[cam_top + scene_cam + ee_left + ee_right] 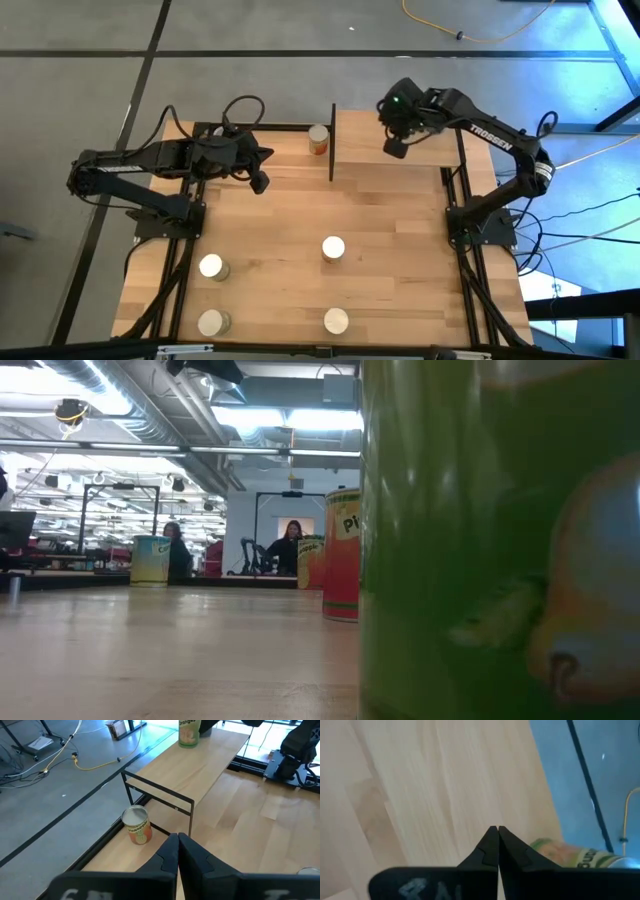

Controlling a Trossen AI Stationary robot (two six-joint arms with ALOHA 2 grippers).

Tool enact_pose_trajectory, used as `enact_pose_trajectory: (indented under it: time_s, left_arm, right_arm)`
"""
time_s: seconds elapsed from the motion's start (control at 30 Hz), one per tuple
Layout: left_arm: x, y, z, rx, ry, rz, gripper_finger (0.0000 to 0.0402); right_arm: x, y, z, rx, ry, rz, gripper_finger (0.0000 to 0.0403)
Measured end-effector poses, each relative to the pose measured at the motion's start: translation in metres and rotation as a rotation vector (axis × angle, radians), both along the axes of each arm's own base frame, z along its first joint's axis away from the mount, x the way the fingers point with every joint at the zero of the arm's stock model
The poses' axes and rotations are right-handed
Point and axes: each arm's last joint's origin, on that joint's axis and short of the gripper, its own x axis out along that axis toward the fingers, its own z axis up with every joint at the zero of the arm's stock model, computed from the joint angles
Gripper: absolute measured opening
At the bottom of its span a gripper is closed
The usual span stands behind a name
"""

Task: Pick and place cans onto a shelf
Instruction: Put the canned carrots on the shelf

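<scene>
The shelf (420, 140) is a light-wood board on a black frame at the table's back right, with a black upright panel (332, 140) at its left end. One orange-labelled can (318, 140) (137, 824) stands on the table just left of that panel. Another can (189, 732) stands on the shelf's far end. My left gripper (260, 183) (177, 840) is shut and empty, a short way left of the orange can. My right gripper (397, 148) (494, 832) hovers shut over the shelf board, close beside a green-and-orange can (570, 854). Several cans stand on the table's front half (333, 248) (211, 266) (212, 322) (336, 320).
In the low view a green can (480, 540) fills the right side, with a red-labelled can (342, 555) and more cans behind it. People sit in the room beyond the table (292, 545). Cables lie on the floor behind the table (90, 762).
</scene>
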Motion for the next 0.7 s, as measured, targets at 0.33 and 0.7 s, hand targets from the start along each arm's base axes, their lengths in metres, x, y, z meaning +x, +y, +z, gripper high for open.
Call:
enact_pose_trajectory:
  time_s: [0.33, 0.7]
  left_arm:
    - [-0.001, 0.012, -0.001, -0.095, -0.048, 0.067, 0.0063]
    - [-0.001, 0.061, 0.001, -0.166, -0.104, 0.044, 0.0067]
  right_arm:
    - [0.009, 0.021, 0.048, -0.068, -0.146, 0.058, 0.0]
    - [-0.002, 0.04, 0.113, -0.065, -0.405, 0.053, 0.0]
